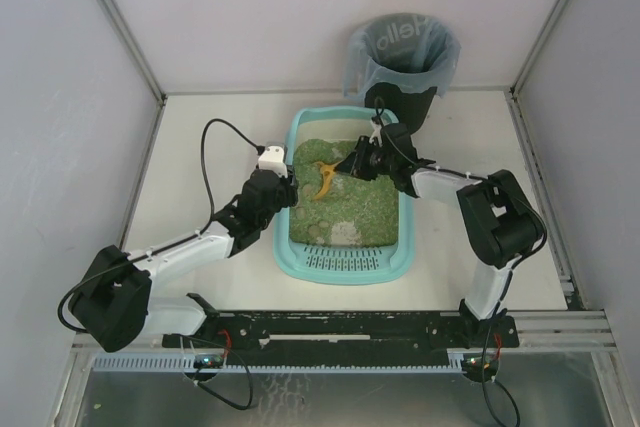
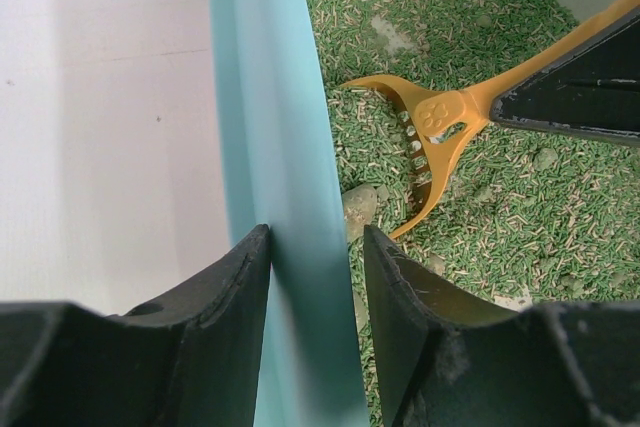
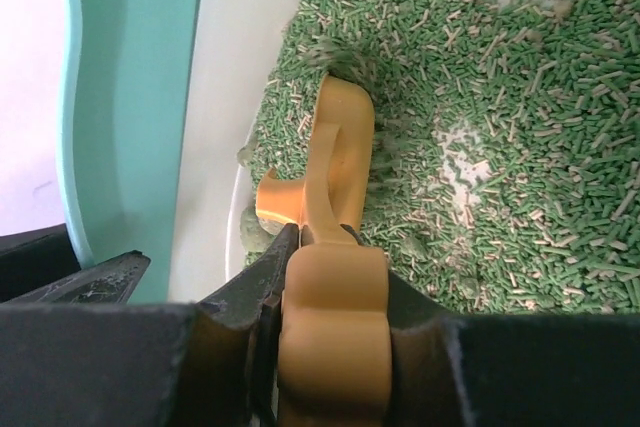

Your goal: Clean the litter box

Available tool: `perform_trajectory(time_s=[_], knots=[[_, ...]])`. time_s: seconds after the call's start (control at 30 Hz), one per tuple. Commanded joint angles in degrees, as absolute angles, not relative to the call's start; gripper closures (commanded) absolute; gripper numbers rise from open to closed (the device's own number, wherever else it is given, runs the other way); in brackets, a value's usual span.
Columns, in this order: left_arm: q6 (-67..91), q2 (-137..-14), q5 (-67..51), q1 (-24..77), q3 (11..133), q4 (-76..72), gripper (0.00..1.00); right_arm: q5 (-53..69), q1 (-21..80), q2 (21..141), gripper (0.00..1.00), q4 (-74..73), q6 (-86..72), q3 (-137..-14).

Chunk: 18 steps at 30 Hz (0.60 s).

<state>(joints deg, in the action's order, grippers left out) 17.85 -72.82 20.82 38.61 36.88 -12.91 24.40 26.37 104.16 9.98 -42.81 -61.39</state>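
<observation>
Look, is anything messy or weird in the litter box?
Nothing looks broken. The green litter is uneven: a bare pale patch shows near the grille ledge, and greyish clumps lie by the orange scoop.

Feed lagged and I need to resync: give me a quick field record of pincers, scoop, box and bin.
left pincer: astride left wall of box, grip unclear
right pincer: shut on handle of scoop
scoop head: down in litter
clump: beside scoop head
bin: beyond box's far end

Light-teal litter box (image 1: 284,247) mid-table — green pellet litter (image 1: 360,212) inside, slotted grille ledge (image 1: 345,259) at near end
</observation>
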Motion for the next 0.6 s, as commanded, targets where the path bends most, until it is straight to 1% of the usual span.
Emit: perform_trajectory(time_s=[0.0, 0.13, 0.2, 0.37, 0.57], knots=[[18.5, -72.1, 17.0, 39.3, 39.9, -15.5, 0.55, 34.3, 28.7, 105.8, 1.00, 20.9, -50.8, -56.9], [18.5, -72.1, 17.1, 39.3, 39.8, -15.5, 0.55, 34.5, 27.3, 102.8, 1.00, 29.4, -54.3, -52.3], [18.5, -72.1, 17.2, 39.3, 39.8, -15.5, 0.55, 34.1, 26.4, 100.5, 1.00, 31.1, -55.0, -50.7], [18.5, -72.2, 17.1, 39.3, 39.9, -15.6, 0.55, 32.3, 24.5, 94.1, 1.00, 30.7, -54.6, -47.8], [18.6, -72.4, 17.0, 39.3, 39.9, -15.6, 0.55, 31.6, 22.1, 89.3, 1.00, 28.6, -54.5, -45.7]])
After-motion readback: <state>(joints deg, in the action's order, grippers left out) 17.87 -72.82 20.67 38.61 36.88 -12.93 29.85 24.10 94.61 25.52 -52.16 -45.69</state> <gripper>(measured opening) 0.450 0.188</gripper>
